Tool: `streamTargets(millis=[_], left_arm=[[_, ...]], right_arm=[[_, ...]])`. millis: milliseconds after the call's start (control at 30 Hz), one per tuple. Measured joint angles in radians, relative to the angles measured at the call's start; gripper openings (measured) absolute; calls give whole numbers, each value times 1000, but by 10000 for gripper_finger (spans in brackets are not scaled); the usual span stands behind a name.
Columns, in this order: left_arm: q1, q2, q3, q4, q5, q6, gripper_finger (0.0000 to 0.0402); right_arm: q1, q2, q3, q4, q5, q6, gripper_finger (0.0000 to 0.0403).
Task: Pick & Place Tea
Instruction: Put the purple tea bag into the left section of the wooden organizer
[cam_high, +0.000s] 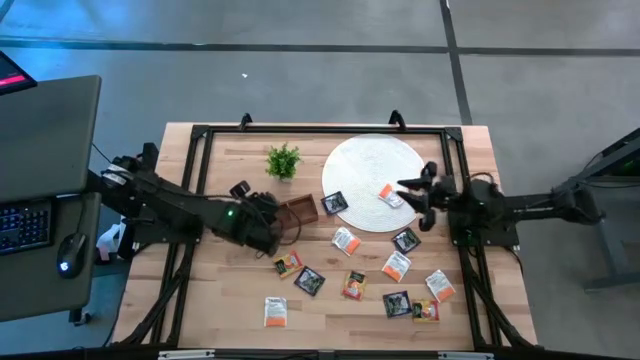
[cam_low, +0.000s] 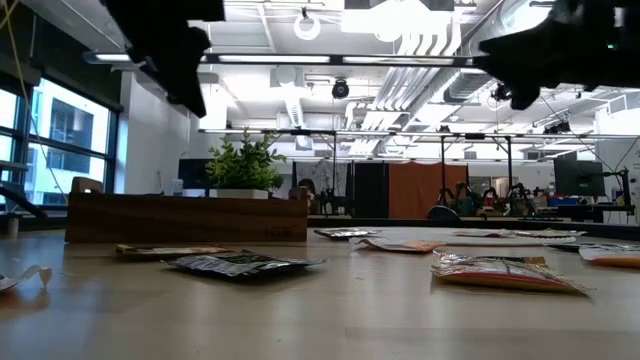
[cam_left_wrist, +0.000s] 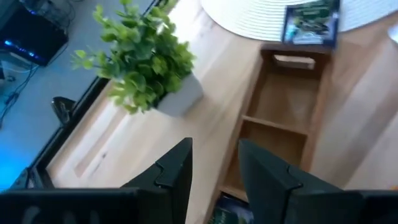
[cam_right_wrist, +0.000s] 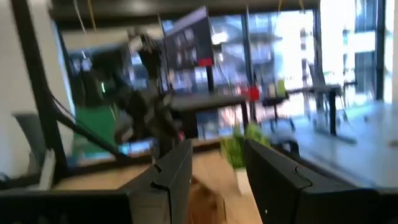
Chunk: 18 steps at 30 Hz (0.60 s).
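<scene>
Several tea sachets lie flat on the wooden table: orange-and-white ones such as (cam_high: 346, 240) and black ones such as (cam_high: 309, 281). One orange sachet (cam_high: 390, 195) lies on the white disc (cam_high: 360, 165). A black sachet (cam_left_wrist: 311, 22) rests half on the disc's rim, next to the tray's far end. My left gripper (cam_high: 283, 222) (cam_left_wrist: 216, 168) is open and empty above the near end of the brown divided tray (cam_high: 297, 208) (cam_left_wrist: 286, 106). A dark green-marked sachet (cam_left_wrist: 221, 214) peeks out below its fingers. My right gripper (cam_high: 413, 198) (cam_right_wrist: 217, 162) is open, empty and raised over the disc's right edge.
A small green plant in a white pot (cam_high: 283, 160) (cam_left_wrist: 140, 62) stands beside the tray toward the far edge. A black frame (cam_high: 200, 135) borders the table. In the low view, the tray (cam_low: 185, 218) and sachets (cam_low: 245, 262) lie on the tabletop below both arms.
</scene>
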Motion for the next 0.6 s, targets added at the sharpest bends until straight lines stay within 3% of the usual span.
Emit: streamTargets(millis=[167, 367, 500, 600], left_arm=[[35, 0, 4, 2, -5, 26, 127], [33, 0, 4, 3, -3, 25, 127], [33, 0, 4, 1, 20, 25, 127], [33, 0, 4, -2, 19, 28, 127]], right_arm=[[25, 338, 163, -41, 42, 29, 142], [13, 745, 401, -228, 117, 71, 142], [-38, 981, 529, -242, 230, 259, 142], [-83, 1120, 612, -283, 186, 362, 142]])
